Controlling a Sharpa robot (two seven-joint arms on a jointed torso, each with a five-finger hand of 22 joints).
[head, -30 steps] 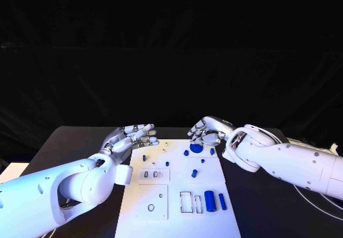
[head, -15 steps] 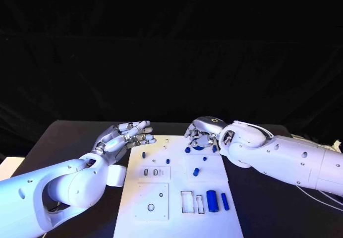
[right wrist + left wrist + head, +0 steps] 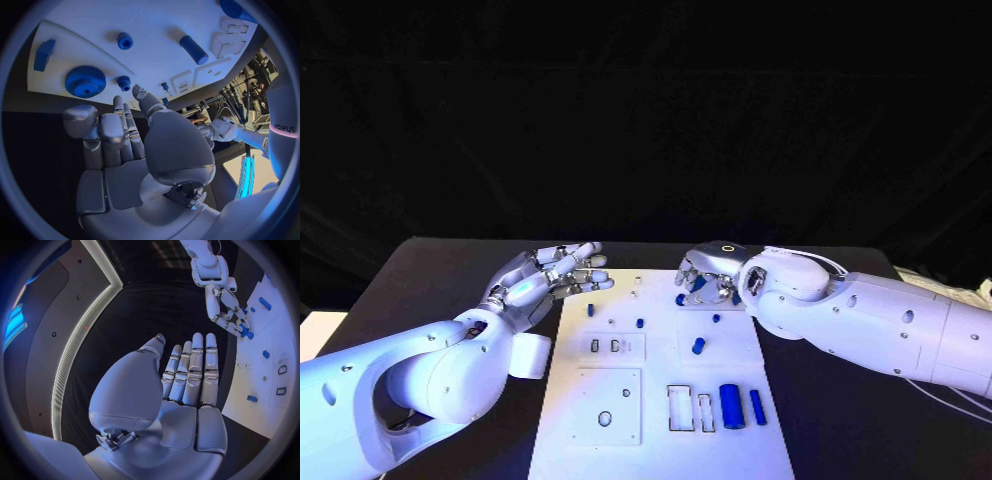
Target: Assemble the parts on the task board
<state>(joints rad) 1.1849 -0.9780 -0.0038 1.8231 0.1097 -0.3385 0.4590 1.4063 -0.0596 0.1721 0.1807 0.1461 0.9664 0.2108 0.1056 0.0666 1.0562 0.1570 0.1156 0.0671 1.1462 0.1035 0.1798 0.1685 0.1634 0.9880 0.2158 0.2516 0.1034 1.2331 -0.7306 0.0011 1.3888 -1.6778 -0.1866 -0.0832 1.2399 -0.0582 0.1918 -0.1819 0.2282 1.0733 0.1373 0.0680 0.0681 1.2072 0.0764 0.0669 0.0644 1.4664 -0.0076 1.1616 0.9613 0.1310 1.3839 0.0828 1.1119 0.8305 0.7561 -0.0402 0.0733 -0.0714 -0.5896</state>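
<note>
The right hand (image 3: 708,274) hides the board's (image 3: 661,420) far right corner and most of the gear (image 3: 85,81) there. The board's near edge is cut off.

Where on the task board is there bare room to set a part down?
Free: the near end of the task board, below the rectangular slots and large blue cylinder. Crowded: the far end, where the right hand hovers over the gear. The left hand hangs beside the board's far-left edge.
</note>
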